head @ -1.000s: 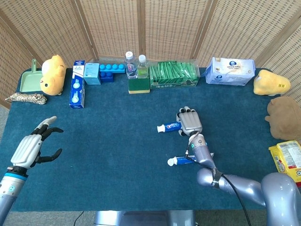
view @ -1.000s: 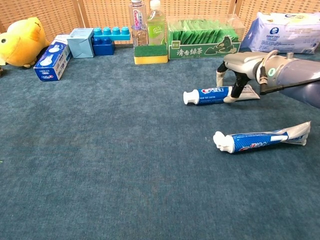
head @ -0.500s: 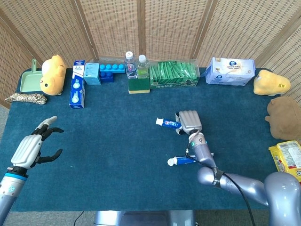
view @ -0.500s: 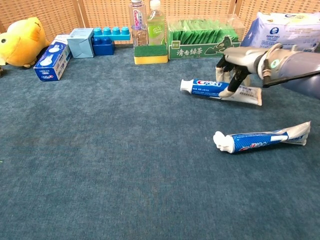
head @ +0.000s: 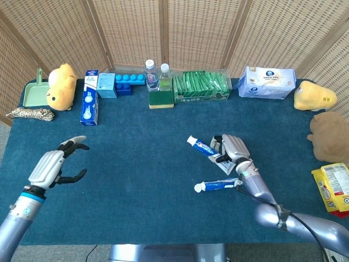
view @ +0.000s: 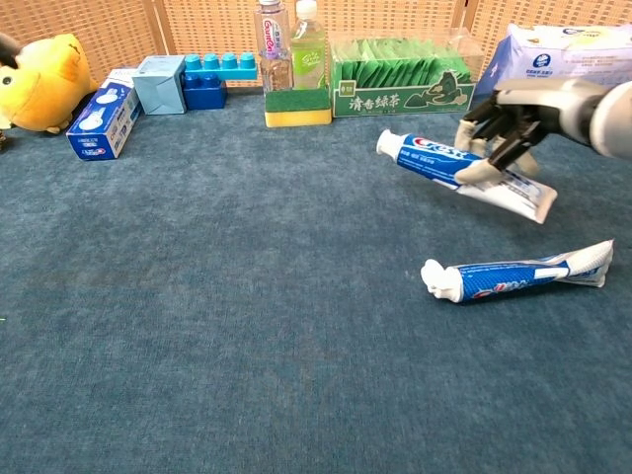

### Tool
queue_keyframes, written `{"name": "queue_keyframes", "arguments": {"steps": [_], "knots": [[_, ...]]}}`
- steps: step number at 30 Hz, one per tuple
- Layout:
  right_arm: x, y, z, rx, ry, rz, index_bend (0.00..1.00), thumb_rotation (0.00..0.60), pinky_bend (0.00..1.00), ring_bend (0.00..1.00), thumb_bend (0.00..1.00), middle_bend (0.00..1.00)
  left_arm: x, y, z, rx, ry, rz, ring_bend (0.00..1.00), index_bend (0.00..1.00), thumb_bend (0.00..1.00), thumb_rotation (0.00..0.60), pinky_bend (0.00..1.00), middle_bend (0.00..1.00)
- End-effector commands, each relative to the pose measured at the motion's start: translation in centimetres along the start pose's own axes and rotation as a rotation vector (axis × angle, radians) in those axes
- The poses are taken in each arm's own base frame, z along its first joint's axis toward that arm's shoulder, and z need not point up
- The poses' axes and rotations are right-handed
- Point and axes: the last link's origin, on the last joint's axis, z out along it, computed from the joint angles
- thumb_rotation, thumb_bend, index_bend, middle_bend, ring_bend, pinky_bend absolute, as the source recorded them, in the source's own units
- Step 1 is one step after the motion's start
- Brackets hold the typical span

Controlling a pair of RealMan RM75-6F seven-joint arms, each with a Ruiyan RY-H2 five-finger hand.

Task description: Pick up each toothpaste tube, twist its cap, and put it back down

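My right hand (head: 233,148) (view: 509,123) grips a blue and white toothpaste tube (head: 208,151) (view: 459,168) and holds it above the table, its white cap (view: 387,145) pointing left and slightly up. A second toothpaste tube (head: 217,185) (view: 513,276) lies flat on the blue cloth just in front of that hand, cap to the left. At the table's left side my left hand (head: 54,166) hovers with fingers apart and nothing in it; the chest view shows just a bit of it.
Along the back stand a yellow plush (head: 60,86), a blue toothpaste box (head: 90,105), toy blocks (head: 124,83), two bottles (head: 157,75) behind a sponge, a green packet box (head: 200,87) and a wipes pack (head: 267,83). More plush toys (head: 314,96) and a snack pack (head: 334,185) sit at the right edge.
My right hand has lifted the gripped tube off the cloth and moved it right and nearer. My left hand has moved right, toward the middle.
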Motion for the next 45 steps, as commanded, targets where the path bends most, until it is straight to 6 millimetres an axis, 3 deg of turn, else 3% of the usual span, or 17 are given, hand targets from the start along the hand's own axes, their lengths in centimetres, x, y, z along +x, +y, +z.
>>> {"name": "queue_keyframes", "arguments": {"steps": [1, 9, 14, 24, 35, 45], "knots": [[0.5, 0.8, -2.1, 0.021, -0.044, 0.080, 0.92, 0.600, 0.76, 0.71, 0.49, 0.74, -0.5, 1.3, 1.4, -0.036, -0.030, -0.011, 0.16, 0.27, 0.29, 0.600, 0.33, 0.18], [0.3, 0.7, -4.2, 0.068, -0.069, 0.124, 0.92, 0.600, 0.77, 0.71, 0.50, 0.74, -2.3, 4.7, 5.0, -0.124, -0.105, 0.029, 0.16, 0.27, 0.29, 0.600, 0.33, 0.17], [0.0, 0.3, -5.0, 0.094, -0.072, 0.134, 0.92, 0.600, 0.77, 0.71, 0.50, 0.74, -4.3, 6.8, 7.5, -0.157, -0.184, 0.045, 0.10, 0.27, 0.29, 0.600, 0.33, 0.13], [-0.9, -1.1, -6.1, 0.143, -0.082, 0.148, 0.92, 0.600, 0.77, 0.71, 0.50, 0.74, -7.3, 10.4, 10.9, -0.171, -0.306, -0.027, 0.07, 0.27, 0.29, 0.600, 0.33, 0.08], [-1.9, -2.5, -7.0, 0.187, -0.113, 0.148, 0.92, 0.600, 0.77, 0.71, 0.51, 0.74, -8.7, 12.8, 12.8, -0.167, -0.386, -0.107, 0.07, 0.26, 0.29, 0.600, 0.33, 0.08], [-2.5, -3.6, -6.9, 0.209, -0.124, 0.144, 0.91, 0.600, 0.77, 0.71, 0.51, 0.74, -9.7, 13.6, 13.0, -0.171, -0.424, -0.123, 0.06, 0.26, 0.29, 0.600, 0.34, 0.07]]}}
